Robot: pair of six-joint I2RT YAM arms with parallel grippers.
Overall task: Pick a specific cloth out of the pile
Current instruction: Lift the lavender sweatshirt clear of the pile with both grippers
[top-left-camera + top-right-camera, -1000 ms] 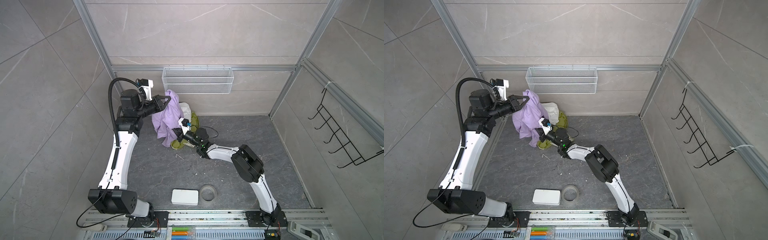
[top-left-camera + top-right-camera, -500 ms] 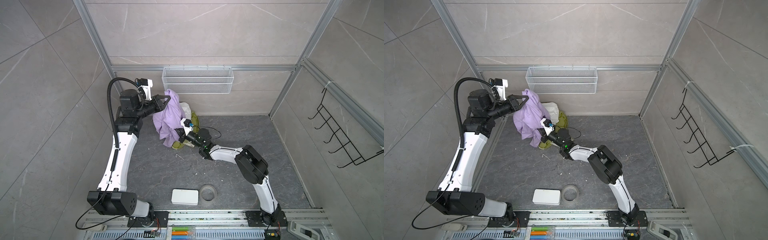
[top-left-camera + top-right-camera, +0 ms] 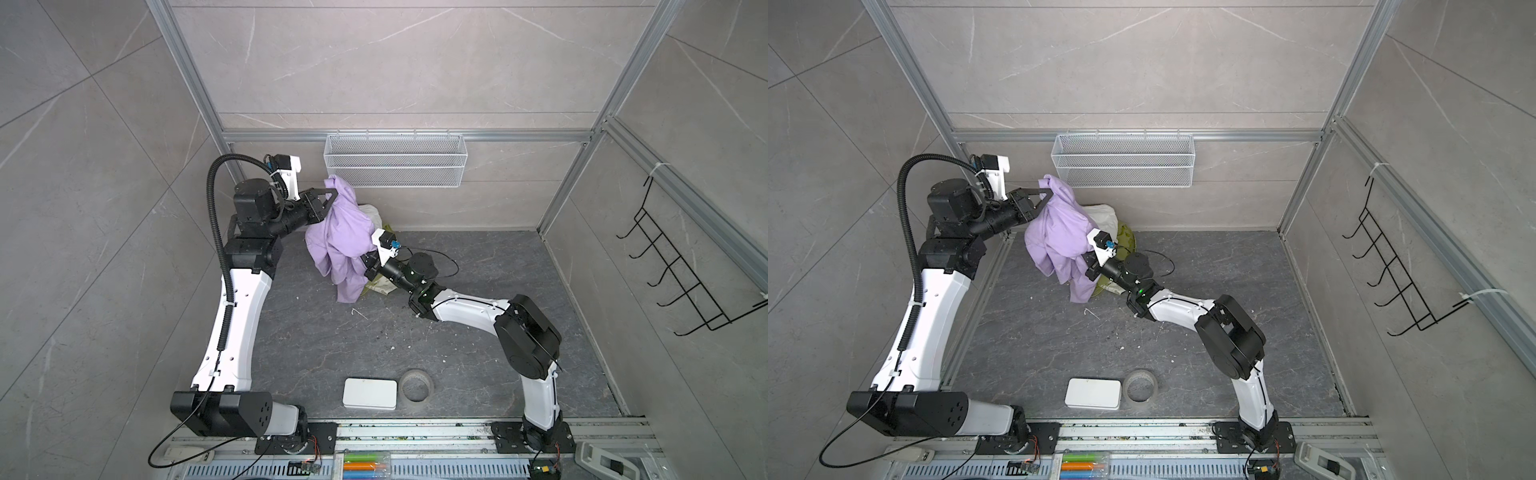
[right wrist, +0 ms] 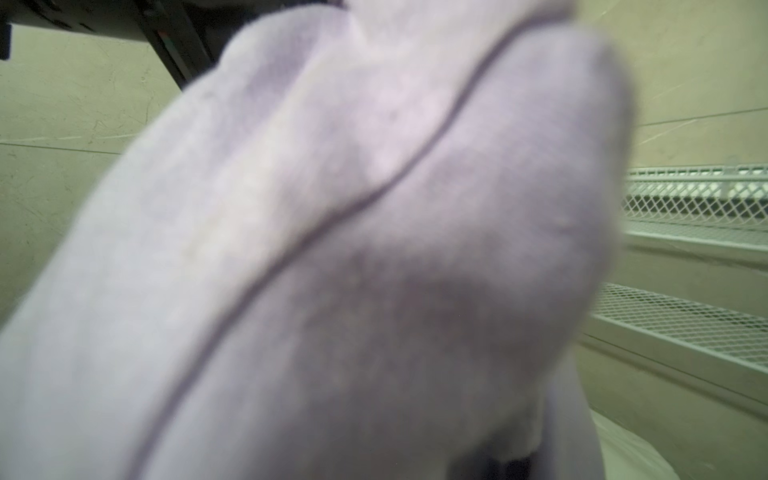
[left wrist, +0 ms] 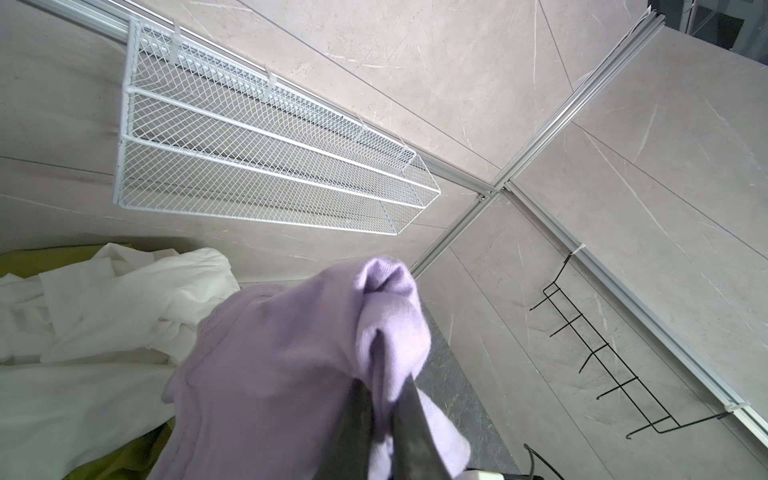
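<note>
The lavender cloth hangs lifted off the floor at the back left, in both top views. My left gripper is shut on its top bunch; the left wrist view shows the dark fingers pinching a lavender fold. My right gripper reaches into the cloth's lower folds, shut on them, with its fingertips hidden. In the right wrist view the blurred cloth fills the frame. The pile lies behind against the wall: white cloth, olive-green cloth and a cream piece.
A white wire basket hangs on the back wall just above the cloth. A black hook rack is on the right wall. A white box and a tape roll lie near the front edge.
The right arm's wrist has shifted slightly right and towards the back wall, still in the cloth. The left gripper has kept its hold and hardly moved.
</note>
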